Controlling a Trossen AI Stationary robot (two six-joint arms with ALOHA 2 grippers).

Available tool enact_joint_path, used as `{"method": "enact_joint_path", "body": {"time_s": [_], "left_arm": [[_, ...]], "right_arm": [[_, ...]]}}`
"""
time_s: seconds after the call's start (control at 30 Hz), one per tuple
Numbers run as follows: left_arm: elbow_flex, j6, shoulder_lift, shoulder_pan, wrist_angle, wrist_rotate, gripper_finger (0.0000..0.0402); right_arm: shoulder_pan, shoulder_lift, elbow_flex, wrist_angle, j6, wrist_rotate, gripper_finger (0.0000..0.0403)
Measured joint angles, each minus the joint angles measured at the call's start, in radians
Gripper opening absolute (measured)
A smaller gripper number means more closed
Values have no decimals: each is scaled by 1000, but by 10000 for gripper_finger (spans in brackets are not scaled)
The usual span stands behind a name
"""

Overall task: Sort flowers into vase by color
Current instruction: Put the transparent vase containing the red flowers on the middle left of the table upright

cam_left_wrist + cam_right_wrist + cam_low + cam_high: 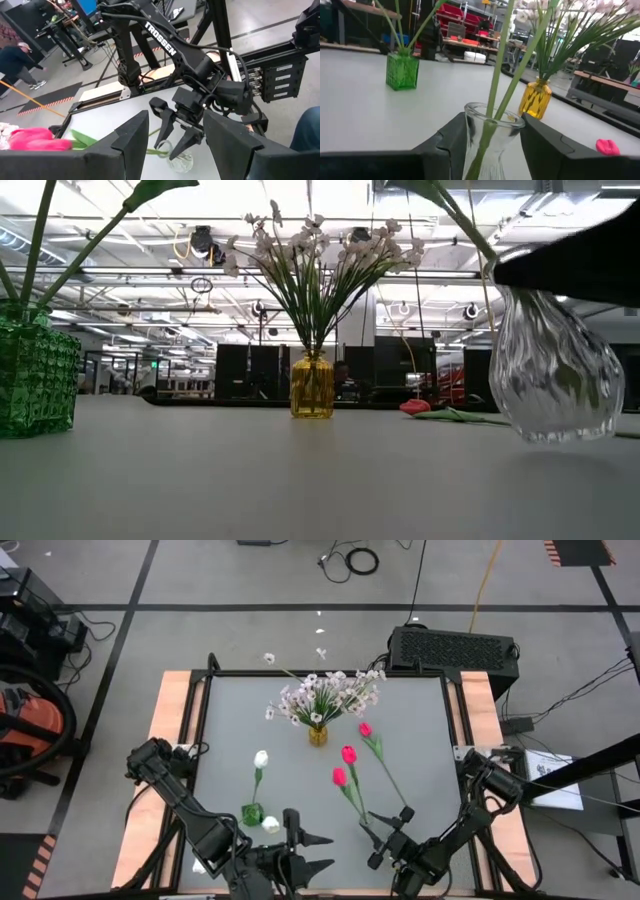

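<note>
Flowers (348, 754) on table; right gripper (174, 141) jaws straddle clear vase (487, 140); arm marked TROSSEN; left gripper (312, 852) empty, part-open.

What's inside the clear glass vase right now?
In the clear glass vase, between the right gripper's fingers, stand two thin green stems. They leave the right wrist view before any blooms. One pink tulip lies on the table, outside it.

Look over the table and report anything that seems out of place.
One pink-red tulip lies flat on the table, to the right of the yellow vase, its stem loose on the surface. Every other flower stands in a vase, so this one looks left out.
</note>
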Motion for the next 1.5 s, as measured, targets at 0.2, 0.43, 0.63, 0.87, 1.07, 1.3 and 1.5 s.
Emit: {"method": "enact_joint_path", "body": {"time_s": [0.2, 0.43, 0.63, 0.87, 1.07, 1.3, 1.5], "left_arm": [[0, 1, 0, -3, 0, 0, 196], [0, 0, 0, -4, 0, 0, 196], [0, -1, 0, -7, 1, 0, 196], [0, -1, 0, -8, 1, 0, 196], [0, -1, 0, -9, 2, 0, 196], [0, -2, 0, -9, 6, 0, 196], [0, -20, 0, -14, 11, 0, 196]], "right_arm": [[-11, 18, 1, 0, 6, -18, 162], [2, 17, 0, -23, 14, -88, 196], [15, 17, 0, -26, 20, -136, 193], [38, 15, 0, -27, 23, -145, 177], [51, 14, 0, -32, 44, -146, 163], [64, 8, 0, -88, 94, -173, 179], [69, -40, 1, -295, 289, -302, 202]]}}
